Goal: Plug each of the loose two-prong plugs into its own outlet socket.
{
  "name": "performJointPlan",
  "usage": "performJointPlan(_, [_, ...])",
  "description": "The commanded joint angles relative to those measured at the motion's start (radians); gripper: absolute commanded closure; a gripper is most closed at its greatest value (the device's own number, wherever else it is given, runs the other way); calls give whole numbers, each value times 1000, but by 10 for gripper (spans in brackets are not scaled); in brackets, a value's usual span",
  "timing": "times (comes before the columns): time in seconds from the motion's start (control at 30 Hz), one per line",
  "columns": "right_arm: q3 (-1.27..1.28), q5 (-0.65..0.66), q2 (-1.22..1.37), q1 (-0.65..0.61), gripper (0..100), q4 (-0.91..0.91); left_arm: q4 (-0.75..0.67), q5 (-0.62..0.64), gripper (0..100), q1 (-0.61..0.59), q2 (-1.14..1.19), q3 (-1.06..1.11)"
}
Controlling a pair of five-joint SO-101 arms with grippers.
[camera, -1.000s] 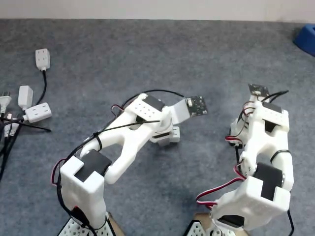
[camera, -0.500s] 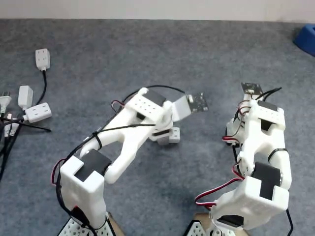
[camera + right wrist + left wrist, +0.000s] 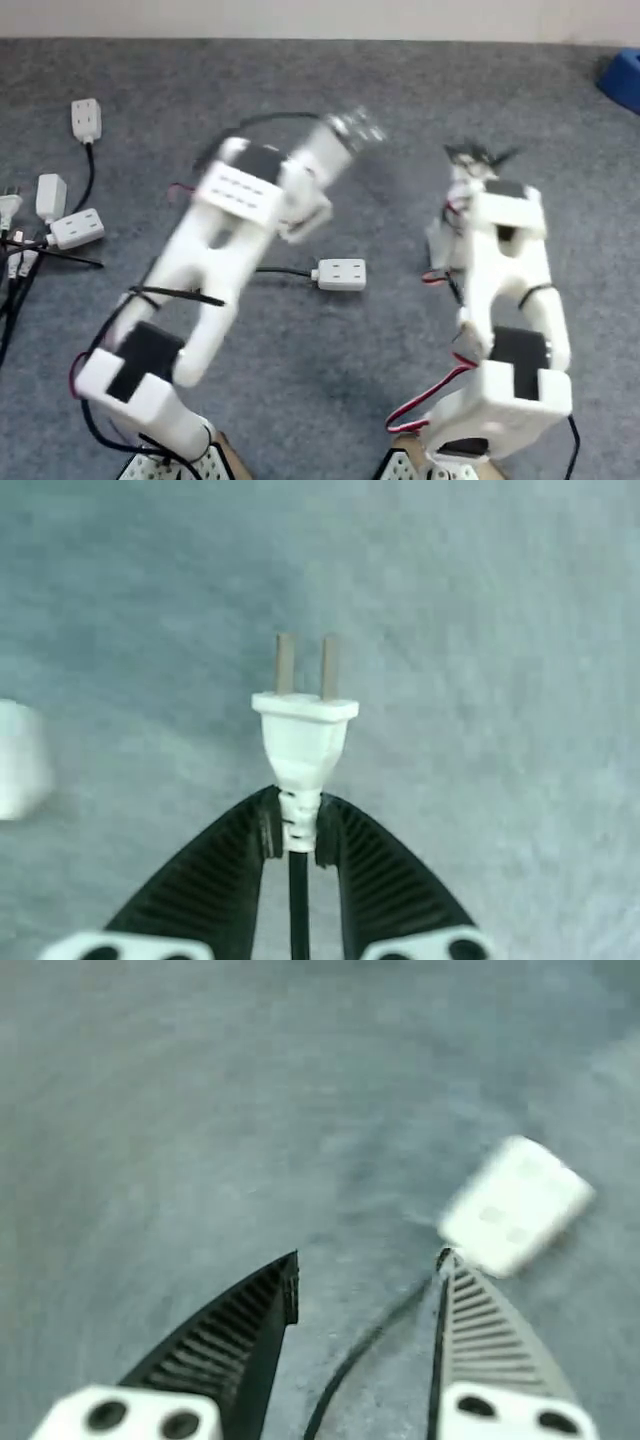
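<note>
Right gripper (image 3: 297, 815) clamps the plug (image 3: 303, 735); left gripper (image 3: 368, 1260) partly open.

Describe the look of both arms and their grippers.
Both the left arm and right arm are white blocky shells around black servo motors, strung with black and red wires. The left gripper and right gripper have black, ribbed, tapering fingers on white mounts.

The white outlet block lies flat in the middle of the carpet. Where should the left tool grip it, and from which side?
The outlet block lies flat, holes facing up, its cord leaving one short end. So probably come from above and pinch its two long side walls near that end, which leaves the holes free for the plug.
</note>
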Motion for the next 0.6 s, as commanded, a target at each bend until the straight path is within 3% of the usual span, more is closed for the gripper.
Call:
performJointPlan(0.0, [-196,-25,-7,-136,992,76,-34,175,777,-199,-68,-36])
performJointPlan(0.17, [-361,-21,-10,-303,992,128,14,163,776,-380,-67,-35])
performJointPlan(0.3, [-357,26,-16,-410,992,70,21,114,776,-456,-59,-28])
performJointPlan(0.57, [-205,28,-213,-453,991,-102,-20,110,779,-521,-68,31])
